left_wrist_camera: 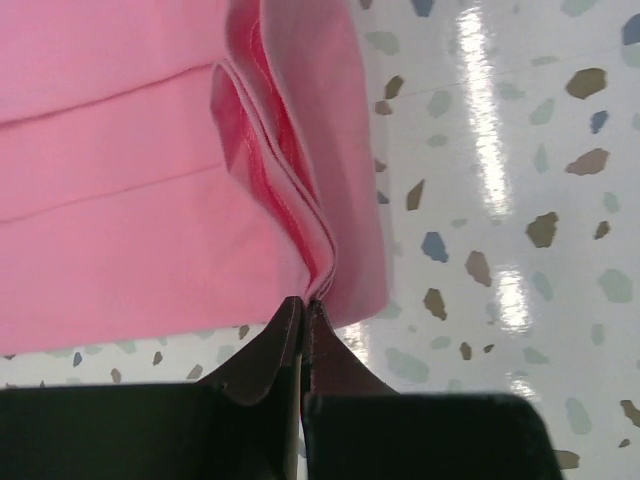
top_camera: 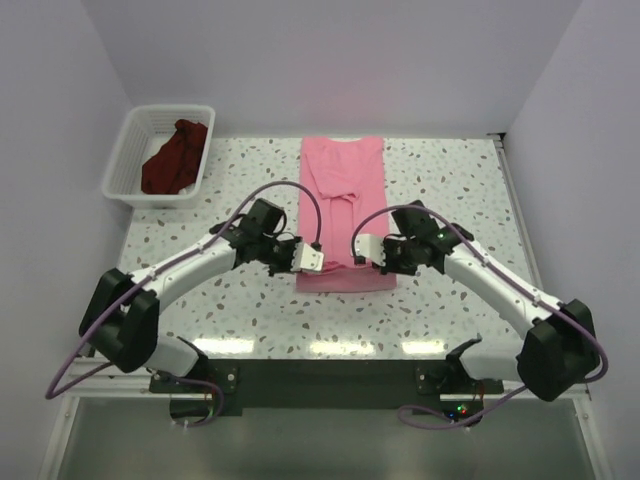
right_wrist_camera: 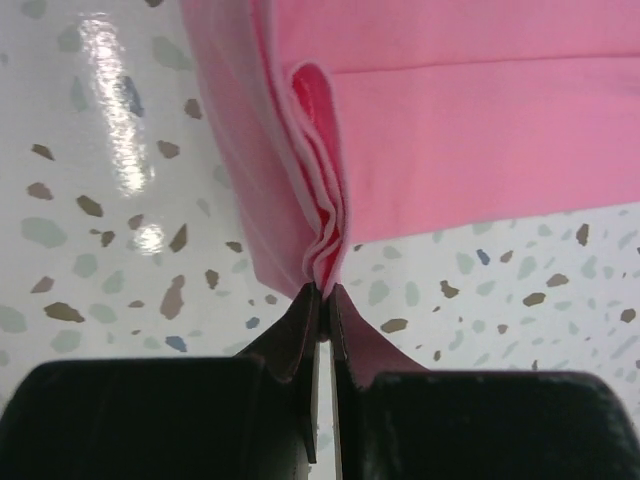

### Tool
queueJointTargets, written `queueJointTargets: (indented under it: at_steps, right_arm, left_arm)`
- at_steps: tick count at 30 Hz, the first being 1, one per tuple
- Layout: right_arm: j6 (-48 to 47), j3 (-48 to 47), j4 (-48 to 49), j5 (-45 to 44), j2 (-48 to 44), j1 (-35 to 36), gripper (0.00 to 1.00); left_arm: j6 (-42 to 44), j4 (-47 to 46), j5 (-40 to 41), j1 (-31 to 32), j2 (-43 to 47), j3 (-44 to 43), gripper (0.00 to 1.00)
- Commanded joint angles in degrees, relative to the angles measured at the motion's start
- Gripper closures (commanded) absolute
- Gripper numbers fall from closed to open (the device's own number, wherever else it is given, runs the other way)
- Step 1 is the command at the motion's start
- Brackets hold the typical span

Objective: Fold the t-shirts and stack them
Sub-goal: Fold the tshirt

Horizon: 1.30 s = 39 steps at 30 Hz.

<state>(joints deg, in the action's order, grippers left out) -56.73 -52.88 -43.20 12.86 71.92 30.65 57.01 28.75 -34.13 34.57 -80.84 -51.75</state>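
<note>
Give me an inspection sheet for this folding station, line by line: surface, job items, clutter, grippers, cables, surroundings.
surface: speckled terrazzo-pattern tabletop, glossy, with light glare along the near edge.
job's things: light pink cloth t-shirt lying at centre, folded into a long strip; dark maroon cloth t-shirt crumpled in the basket.
clutter: white plastic lattice basket at the far left corner; nothing else seen.
grippers: left gripper shut on the pink shirt's near left corner; right gripper shut on its near right corner.
cables: purple cables looping over each arm.
surroundings: plain white walls on three sides.
</note>
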Motion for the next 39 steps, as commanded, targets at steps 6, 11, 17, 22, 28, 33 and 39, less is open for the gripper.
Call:
queueJointTargets:
  at_steps: [6, 11, 17, 22, 28, 33, 39]
  right_arm:
    - [-7.77, -9.51, 5.14, 2.61, 10.07, -4.99, 1.0]
    - [-9.54, -15.93, 7.43, 2.87, 18.67, -7.18, 1.0]
    - [-9.8, -25.42, 7.17, 3.22, 26.95, -9.73, 1.0]
    - [-10.94, -30.16, 8.04, 3.48, 32.57, -11.14, 1.0]
    - [-11.12, -34.73, 9.27, 3.57, 38.73, -11.84, 1.0]
    - [-11.03, -36.5, 10.59, 2.87, 42.95, -12.63, 1.0]
    - [-10.07, -38.17, 10.42, 3.31, 43.83, -13.51, 1.0]
  left_arm:
    - [2.75, -1.07, -1.91, -7.4, -10.99, -14.06, 1.0]
    - [5.91, -0.46, -1.38, -9.42, -17.84, -20.49, 1.0]
    - [8.29, 1.3, -2.17, -11.62, -25.59, -30.15, 1.0]
    - [9.34, 1.92, -2.52, -13.3, -31.74, -36.67, 1.0]
    - [10.13, 0.6, -1.73, -14.44, -37.02, -40.27, 1.0]
    - [10.57, -2.46, -0.42, -14.97, -39.04, -40.19, 1.0]
    - [10.66, -3.09, -1.2, -15.67, -39.4, -40.71, 1.0]
